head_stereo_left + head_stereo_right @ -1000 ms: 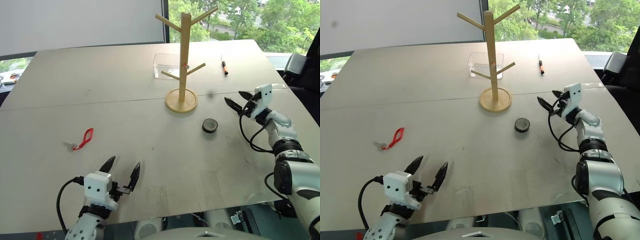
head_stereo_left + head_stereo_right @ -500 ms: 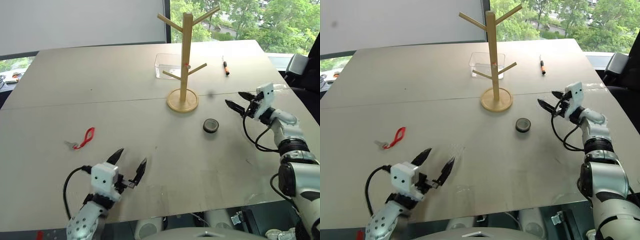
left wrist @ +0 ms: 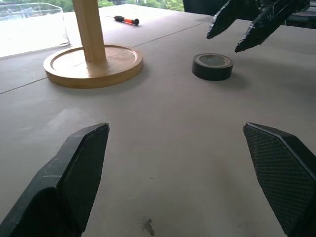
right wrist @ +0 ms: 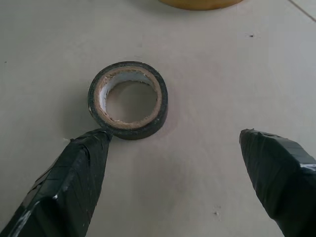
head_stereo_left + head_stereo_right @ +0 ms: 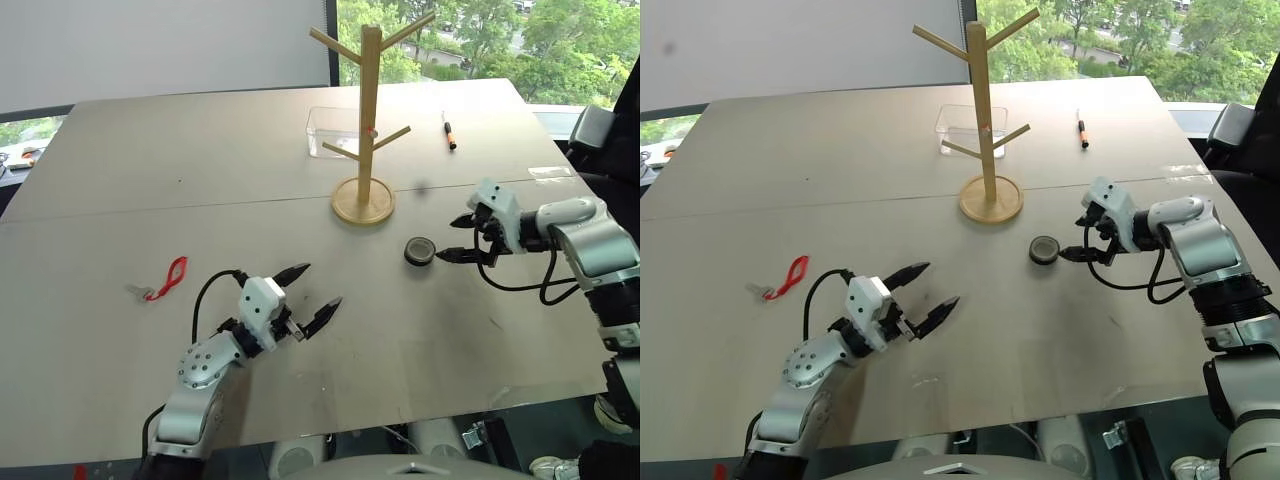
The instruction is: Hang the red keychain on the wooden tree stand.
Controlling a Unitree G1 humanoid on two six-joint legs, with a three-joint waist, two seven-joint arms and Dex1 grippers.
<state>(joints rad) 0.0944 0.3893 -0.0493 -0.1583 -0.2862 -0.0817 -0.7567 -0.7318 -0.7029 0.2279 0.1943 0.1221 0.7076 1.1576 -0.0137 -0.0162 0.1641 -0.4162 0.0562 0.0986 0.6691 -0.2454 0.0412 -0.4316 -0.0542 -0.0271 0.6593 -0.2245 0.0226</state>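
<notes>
Grey desk (image 5: 120, 150) is carrying everything: keychain (image 5: 168, 279) lying flat at its left, well apart from the stand (image 5: 366, 120). Both tools are gaping wide and holding nothing, left tool (image 5: 312, 297) hovering right of the strap, right tool (image 5: 462, 238) beside a tape roll (image 5: 420, 250). Reaching is starting; next, left tool needs to swing back over the strap.

No legible text, label, brand, number or sign is found in any view. The black tape roll (image 4: 128, 99) is seen close up and bears no print on its rim or cardboard core. The wooden tree stand (image 5: 366, 120) carries a tiny red dot mid-pole, unlettered. The screwdriver (image 5: 449, 131) is too small for markings to be made out.
</notes>
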